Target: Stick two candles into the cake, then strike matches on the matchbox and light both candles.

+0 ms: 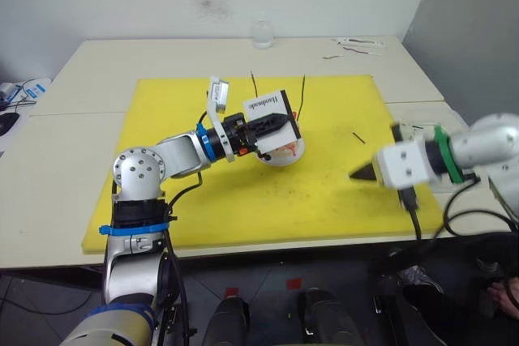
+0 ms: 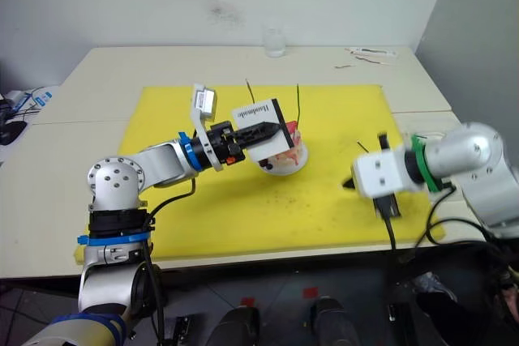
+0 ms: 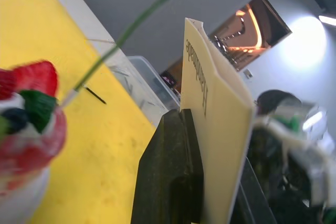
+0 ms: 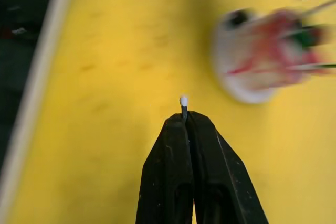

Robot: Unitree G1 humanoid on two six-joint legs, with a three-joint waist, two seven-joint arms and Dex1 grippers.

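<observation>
The pink-and-red cake (image 1: 285, 151) sits on its white plate in the middle of the yellow mat (image 1: 211, 200). Two thin candles (image 1: 254, 83) (image 1: 302, 91) stand upright in it. My left gripper (image 1: 280, 121) is shut on the white matchbox (image 1: 268, 108) and holds it tilted just above the cake's left side. In the left wrist view the matchbox (image 3: 215, 129) is pinched edge-on beside the strawberry. My right gripper (image 1: 357, 174) hovers over the mat to the cake's right, shut on a match (image 4: 184, 102) whose pale head sticks out past the fingertips.
One loose match (image 1: 358, 137) lies on the mat right of the cake. A clear glass (image 1: 262, 34) stands at the table's back edge, and small odds and ends (image 1: 357, 44) lie at the back right. A clear container (image 3: 142, 77) sits off the mat's right edge.
</observation>
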